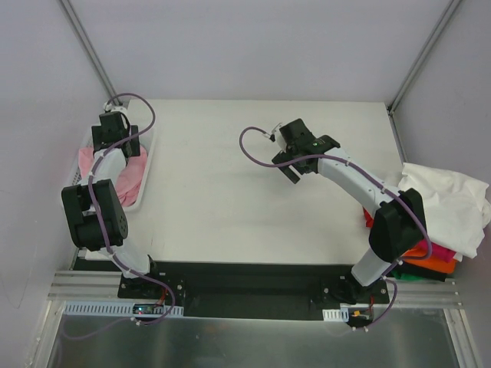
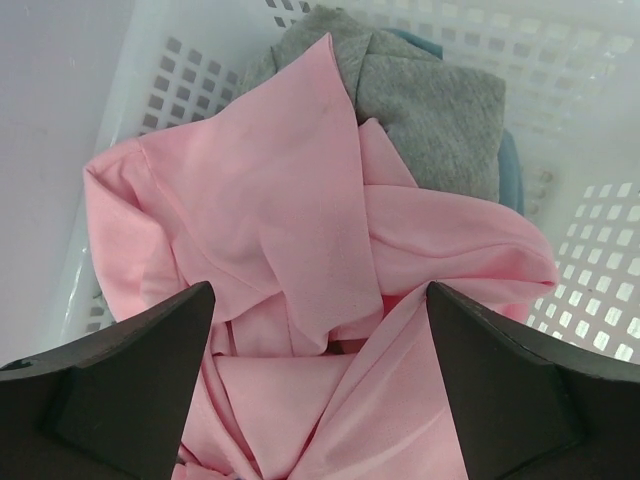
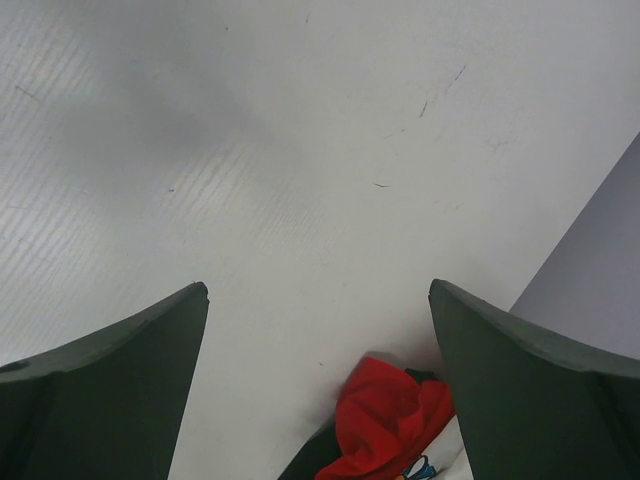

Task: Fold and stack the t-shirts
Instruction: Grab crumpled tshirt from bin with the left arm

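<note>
Left gripper [image 2: 318, 288] spread wide, nothing held, over pink t-shirt [image 2: 270, 200] in basket [image 2: 600, 60], table's 9 o'clock; grey t-shirt [image 2: 430, 110] beyond at 1 o'clock. Right gripper [image 3: 318, 285] spread wide, empty, above table [image 1: 230, 192] centre. White t-shirt [image 1: 449, 203] heaped at 4 o'clock edge.

Left gripper [image 2: 320, 292] hangs over the basket [image 2: 590, 90] with its jaws spread wide, one finger at 7 o'clock and the other at 5. A crumpled pink shirt [image 2: 290, 230] fills the middle and runs down between them. A grey shirt [image 2: 430, 110] is bunched at 1 o'clock, touching the pink one and tucked partly under it.
</note>
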You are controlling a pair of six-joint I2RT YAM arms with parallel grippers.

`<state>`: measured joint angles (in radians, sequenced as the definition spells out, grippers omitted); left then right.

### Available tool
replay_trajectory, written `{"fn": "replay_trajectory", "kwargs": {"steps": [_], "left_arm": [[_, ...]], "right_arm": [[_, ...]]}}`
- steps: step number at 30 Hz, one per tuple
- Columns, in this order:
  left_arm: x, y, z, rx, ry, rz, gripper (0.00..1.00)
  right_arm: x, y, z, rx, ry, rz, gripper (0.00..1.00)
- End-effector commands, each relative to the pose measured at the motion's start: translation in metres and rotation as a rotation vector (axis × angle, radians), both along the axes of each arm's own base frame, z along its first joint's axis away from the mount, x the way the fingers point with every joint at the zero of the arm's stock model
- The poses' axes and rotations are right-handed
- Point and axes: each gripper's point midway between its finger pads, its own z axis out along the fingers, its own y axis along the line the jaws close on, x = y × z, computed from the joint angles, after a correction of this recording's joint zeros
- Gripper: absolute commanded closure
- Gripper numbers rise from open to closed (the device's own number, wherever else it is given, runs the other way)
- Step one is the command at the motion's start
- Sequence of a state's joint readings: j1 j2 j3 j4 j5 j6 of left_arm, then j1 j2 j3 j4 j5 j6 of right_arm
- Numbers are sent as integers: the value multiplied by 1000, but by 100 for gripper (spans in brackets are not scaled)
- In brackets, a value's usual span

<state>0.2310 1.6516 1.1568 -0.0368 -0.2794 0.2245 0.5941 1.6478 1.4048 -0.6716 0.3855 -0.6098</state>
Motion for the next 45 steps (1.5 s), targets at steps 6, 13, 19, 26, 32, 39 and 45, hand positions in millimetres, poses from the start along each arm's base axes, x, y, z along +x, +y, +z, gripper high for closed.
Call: {"fn": "replay_trajectory", "kwargs": {"steps": [6, 13, 19, 26, 32, 39, 45], "left_arm": [[11, -2, 20, -29, -81, -25, 14], [5, 12, -7, -71, -38, 4, 35], [-1, 12, -25, -94, 1, -10, 48], [1, 6, -36, -131, 13, -31, 56], [4, 3, -39, -146, 17, -46, 100], [6, -9, -15, -187, -8, -99, 100], [19, -43, 107, -275, -209, -239, 100]], "right_arm": [[2, 5, 1, 14, 22, -1, 3], [1, 5, 0, 10, 29, 0, 4], [1, 5, -4, 5, 44, 2, 4], [0, 6, -7, 0, 59, 4, 3], [-1, 7, -12, -3, 79, 7, 4], [-1, 9, -9, 8, 74, 9, 3], [2, 6, -10, -2, 63, -1, 3]]}}
